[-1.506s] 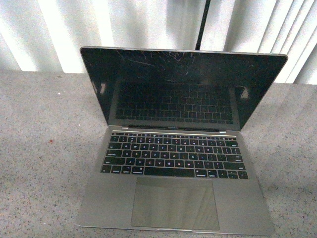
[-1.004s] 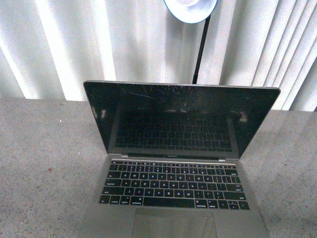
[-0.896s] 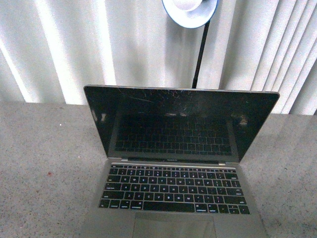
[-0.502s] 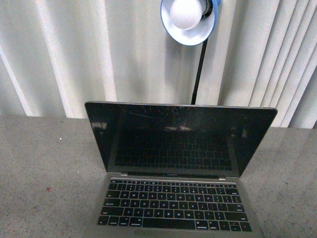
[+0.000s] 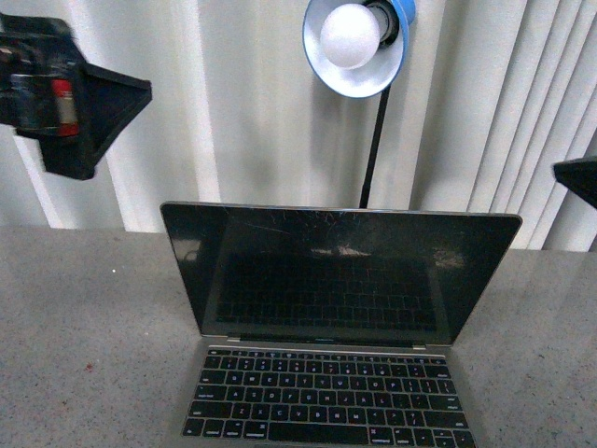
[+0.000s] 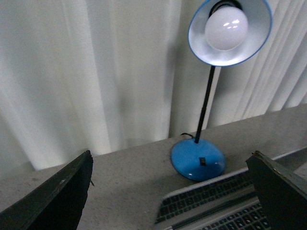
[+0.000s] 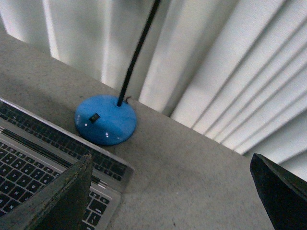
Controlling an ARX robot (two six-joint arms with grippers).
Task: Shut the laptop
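Presently at the very outset, judging by the lid. Item: laptop [image 5: 336,317], silver-grey, black keys, scratched glossy black screen; open on the speckled grey table [image 5: 84,317], lid upright and leaning slightly back; placed below and between the two grippers, touched by neither. Left gripper [image 6: 169,158]: held high, above and outward of the lid's left corner, well apart from it; jaws spread wide, nothing between them. Right gripper [image 7: 171,158]: only a dark edge visible in the front view, out beyond the lid's right corner and a little above it; jaws likewise spread wide and empty, per its wrist view. Behind the laptop, beyond both grippers: blue desk lamp [image 5: 354,47], round base just past the laptop's rear edge, black stem, white bulb facing forward; pale pleated curtain [image 5: 233,103] further back. Done so far: nothing apparent beyond both arms poised near the lid. Left to do, by estimate: bringing a gripper to the lid's top edge, pressing it forward and down onto the keyboard until flat.
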